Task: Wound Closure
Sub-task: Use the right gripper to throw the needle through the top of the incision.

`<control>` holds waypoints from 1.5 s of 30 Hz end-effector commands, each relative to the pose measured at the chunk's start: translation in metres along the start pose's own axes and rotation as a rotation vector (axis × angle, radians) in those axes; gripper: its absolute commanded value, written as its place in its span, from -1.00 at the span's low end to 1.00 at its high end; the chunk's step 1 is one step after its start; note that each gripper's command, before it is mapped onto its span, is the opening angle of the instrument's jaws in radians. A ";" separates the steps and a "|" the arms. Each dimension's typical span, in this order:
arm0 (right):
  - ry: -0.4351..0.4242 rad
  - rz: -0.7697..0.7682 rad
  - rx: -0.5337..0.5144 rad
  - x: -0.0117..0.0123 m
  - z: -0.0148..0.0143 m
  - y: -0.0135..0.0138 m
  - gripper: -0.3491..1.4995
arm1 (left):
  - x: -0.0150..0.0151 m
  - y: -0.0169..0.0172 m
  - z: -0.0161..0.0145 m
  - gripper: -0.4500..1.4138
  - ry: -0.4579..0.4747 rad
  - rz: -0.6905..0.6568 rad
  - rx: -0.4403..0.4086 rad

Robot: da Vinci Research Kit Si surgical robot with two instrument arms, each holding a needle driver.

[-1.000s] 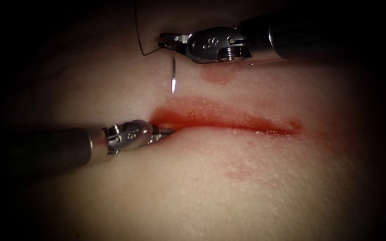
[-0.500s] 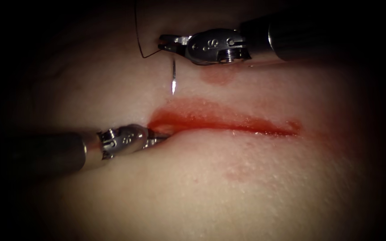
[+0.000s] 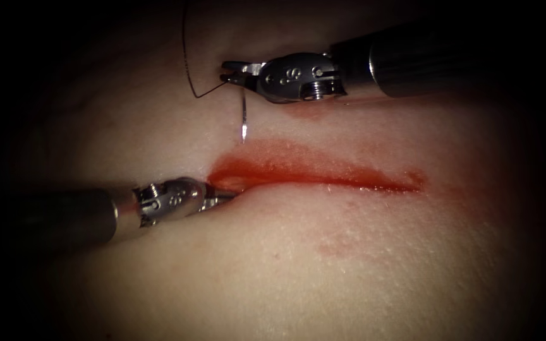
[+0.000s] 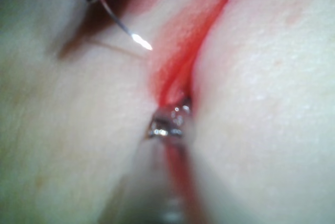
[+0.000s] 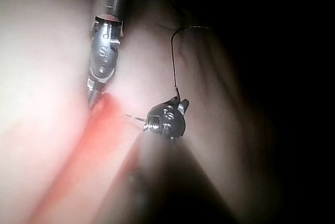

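- Two tools work at the left end of the cut (image 3: 323,177) in the tissue (image 3: 349,265), which runs across the endoscope view with red fluid (image 3: 285,161) along it
- The right pincer (image 3: 232,69) is clamped on the needle (image 3: 244,117) near its thread end; the needle hangs down from the jaws with its bright tip just above the far edge of the cut, and it is not in the tissue
- The thread (image 3: 188,69) leaves the needle's held end, bends in a small loop beside the jaws and runs up out of the light
- The left pincer (image 3: 219,196) lies with its tip in the left end of the cut, against the near edge; I cannot tell whether its jaws are parted or holding tissue there
- Against the pictures of a second ago, the right tool has shifted a little left and the needle tip sits closer to the wound's left end, while the left shaft has drawn back slightly
- As a judgement, the step in hand is lining the needle up for a first bite, with no stitch yet placed
- The next move calls for the tip to meet the far edge squarely, near the left end, with the grip on the needle kept firm so that it does not twist
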 end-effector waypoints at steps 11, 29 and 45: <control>0.005 -0.049 0.000 -0.0008 0.0015 -0.0003 -1.00 | -0.0002 0.0000 0.0011 -0.89 0.003 0.001 -0.004; 0.166 -0.198 -0.001 0.0023 0.0004 -0.0020 -1.00 | -0.0004 -0.0003 0.0012 -0.89 0.003 0.005 -0.004; 0.209 -0.300 -0.051 0.0012 0.0012 -0.0027 -1.00 | -0.0004 -0.0003 0.0011 -0.89 0.003 0.006 -0.005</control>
